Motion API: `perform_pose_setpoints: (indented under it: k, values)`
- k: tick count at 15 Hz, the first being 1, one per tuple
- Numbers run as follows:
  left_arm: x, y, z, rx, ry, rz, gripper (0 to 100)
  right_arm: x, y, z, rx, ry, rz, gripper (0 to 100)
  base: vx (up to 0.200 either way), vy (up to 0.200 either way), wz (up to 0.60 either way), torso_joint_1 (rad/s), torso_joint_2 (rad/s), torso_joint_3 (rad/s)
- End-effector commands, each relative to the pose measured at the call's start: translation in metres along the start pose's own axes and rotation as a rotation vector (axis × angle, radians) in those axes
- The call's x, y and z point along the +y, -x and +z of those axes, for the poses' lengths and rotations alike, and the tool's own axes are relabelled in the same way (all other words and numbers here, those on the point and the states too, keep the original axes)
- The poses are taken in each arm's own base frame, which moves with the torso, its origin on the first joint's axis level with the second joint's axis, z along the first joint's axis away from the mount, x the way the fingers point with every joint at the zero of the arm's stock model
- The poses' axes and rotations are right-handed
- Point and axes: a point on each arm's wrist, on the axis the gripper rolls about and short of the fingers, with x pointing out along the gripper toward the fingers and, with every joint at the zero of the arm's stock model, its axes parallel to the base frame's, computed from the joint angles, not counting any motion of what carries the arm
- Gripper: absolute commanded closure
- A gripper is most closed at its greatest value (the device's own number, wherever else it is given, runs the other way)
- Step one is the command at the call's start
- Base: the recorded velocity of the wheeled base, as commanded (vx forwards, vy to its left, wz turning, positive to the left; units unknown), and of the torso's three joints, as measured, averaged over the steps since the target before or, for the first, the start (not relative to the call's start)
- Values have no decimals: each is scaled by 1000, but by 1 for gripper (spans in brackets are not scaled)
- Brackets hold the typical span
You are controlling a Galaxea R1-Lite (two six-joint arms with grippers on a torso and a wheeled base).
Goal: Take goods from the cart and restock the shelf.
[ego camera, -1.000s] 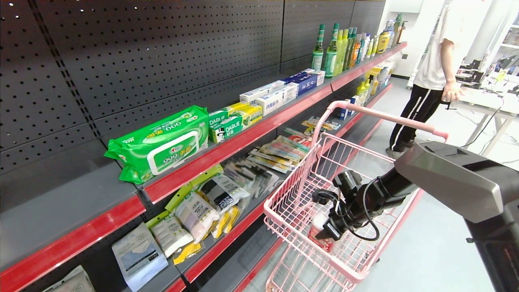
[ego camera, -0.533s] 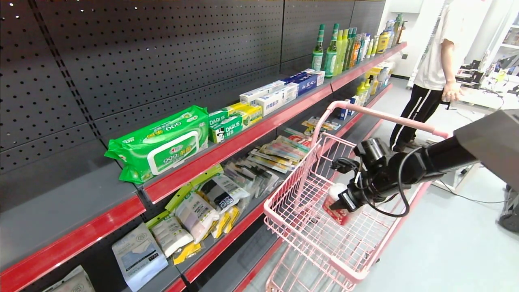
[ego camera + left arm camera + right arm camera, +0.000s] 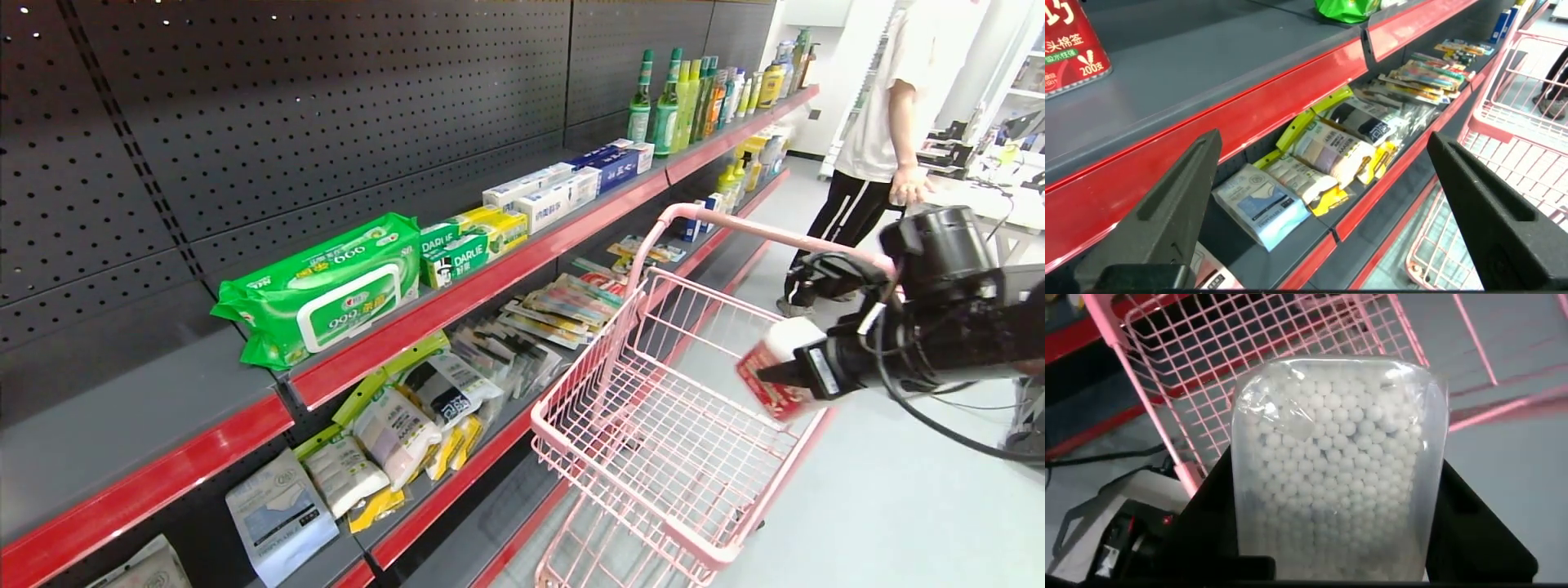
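My right gripper (image 3: 790, 374) is shut on a clear tub of cotton swabs (image 3: 774, 371) with a red label. It holds the tub above the right rim of the pink cart (image 3: 709, 557). In the right wrist view the tub (image 3: 1339, 465) sits between the black fingers (image 3: 1221, 523), white swab tips facing the camera, with the cart's wire mesh (image 3: 1208, 343) behind. My left gripper (image 3: 1323, 212) is open beside the shelf, nothing between its fingers (image 3: 1167, 212). A similar red-labelled tub (image 3: 1069, 45) stands on the grey shelf board (image 3: 1208, 73) close to it.
The upper shelf (image 3: 457, 298) holds a green wipes pack (image 3: 326, 286), toothpaste boxes (image 3: 465, 241) and bottles (image 3: 665, 102); its left stretch (image 3: 122, 425) is bare. Pouches and packets (image 3: 408, 416) fill the lower shelf. The cart basket looks bare inside.
My right arm has lifted the tub of cotton swabs out of the cart basket, moving it up and to the right past the cart's rim.
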Motion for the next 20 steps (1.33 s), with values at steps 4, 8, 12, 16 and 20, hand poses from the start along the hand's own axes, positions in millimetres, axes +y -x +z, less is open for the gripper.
perform_pose_setpoints:
  k: [4, 8, 12, 16, 20]
  values:
    - [0, 0, 0, 0, 0, 0, 0, -30, 88, -62, -70, -37, -240, 100, 0, 0, 0, 0, 0, 0]
    - [0, 0, 0, 0, 0, 0, 0, -24, 139, -88, -129, -103, -290, 100, 0, 0, 0, 109, -255, -153]
    - [0, 0, 0, 0, 0, 0, 0, -5, 169, -100, -188, -86, -312, 100, 0, 0, 0, 200, -477, -275]
    - [0, 0, 0, 0, 0, -1, 0, 0, 173, -107, -201, -81, -322, 100, 0, 0, 0, 170, -381, -221]
    - [0, 0, 0, 0, 0, 0, 0, 2, 173, -111, -200, -83, -326, 100, 0, 0, 0, 160, -359, -199]
